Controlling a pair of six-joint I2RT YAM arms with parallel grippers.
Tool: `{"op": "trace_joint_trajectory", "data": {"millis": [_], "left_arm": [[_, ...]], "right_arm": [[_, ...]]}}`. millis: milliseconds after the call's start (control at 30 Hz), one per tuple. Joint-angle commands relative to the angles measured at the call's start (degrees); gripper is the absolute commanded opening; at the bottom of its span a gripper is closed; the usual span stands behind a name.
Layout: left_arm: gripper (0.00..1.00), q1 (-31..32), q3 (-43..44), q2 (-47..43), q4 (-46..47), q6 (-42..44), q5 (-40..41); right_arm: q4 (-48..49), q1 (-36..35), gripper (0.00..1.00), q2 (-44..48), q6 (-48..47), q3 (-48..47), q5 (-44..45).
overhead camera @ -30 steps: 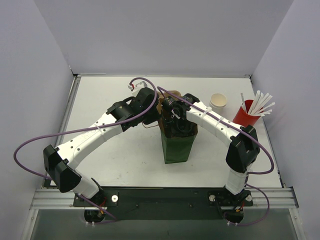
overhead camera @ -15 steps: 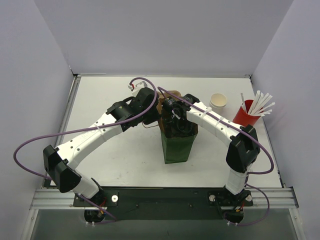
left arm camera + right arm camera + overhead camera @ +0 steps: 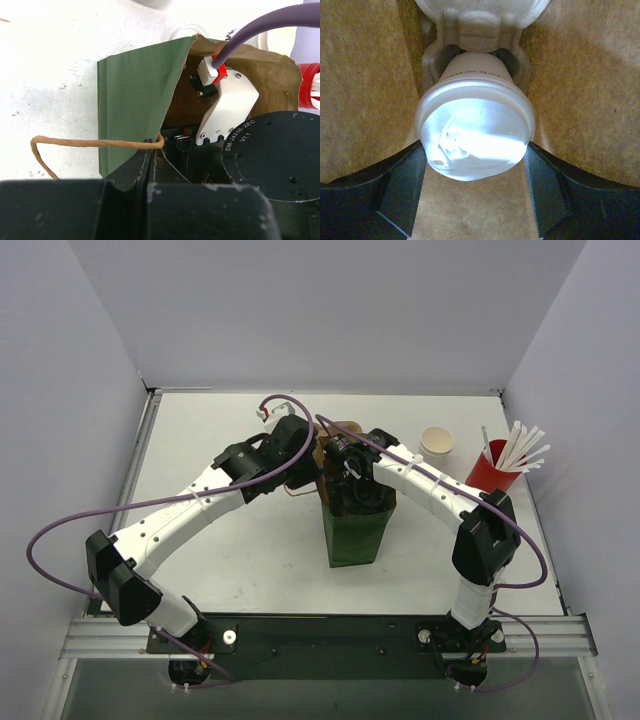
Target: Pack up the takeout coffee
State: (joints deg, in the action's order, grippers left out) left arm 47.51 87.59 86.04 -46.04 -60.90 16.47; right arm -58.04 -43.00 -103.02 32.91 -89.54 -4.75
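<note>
One lidded cup (image 3: 475, 132), frame centre, in green bag (image 3: 352, 535); R pincer (image 3: 475, 155) clamps it, L pincer (image 3: 151, 156) pinches bag rim; nothing moved, so unreleased.

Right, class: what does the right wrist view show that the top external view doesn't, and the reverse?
Only the right wrist: a lidded cup seated in the pulp carrier, flanked by the right gripper. Only the top external: an open cup on the table, the red cup of straws, the left arm. Both: the paper bag.
</note>
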Motion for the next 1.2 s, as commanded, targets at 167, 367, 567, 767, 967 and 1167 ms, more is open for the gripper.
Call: {"op": "trace_joint_trajectory", "data": {"millis": [167, 367, 567, 767, 967, 1167], "left_arm": [[0.0, 0.48, -0.14, -1.93, 2.01, 0.26, -2.67], [0.0, 0.39, -0.14, -2.02, 2.18, 0.35, -2.76], [0.0, 0.48, -0.14, -2.02, 2.36, 0.52, -3.02], [0.0, 0.48, -0.4, -2.11, 2.45, 0.61, -3.02], [0.0, 0.39, -0.32, -2.1, 2.53, 0.61, -3.2], [0.0, 0.48, -0.4, -2.19, 2.45, 0.61, -3.2]], "right_arm": [[0.91, 0.38, 0.45, -2.27, -0.56, 3.23, 2.38], [1.17, 0.46, 0.45, -2.53, -0.56, 3.58, 2.29], [1.79, 0.38, 0.45, -3.23, -0.74, 4.02, 2.03], [2.14, 0.46, 0.45, -3.59, -0.65, 4.46, 2.03], [2.76, 0.46, 0.45, -3.94, -0.65, 4.9, 2.38], [3.46, 0.46, 0.45, -4.38, -0.65, 5.6, 2.56]]}}
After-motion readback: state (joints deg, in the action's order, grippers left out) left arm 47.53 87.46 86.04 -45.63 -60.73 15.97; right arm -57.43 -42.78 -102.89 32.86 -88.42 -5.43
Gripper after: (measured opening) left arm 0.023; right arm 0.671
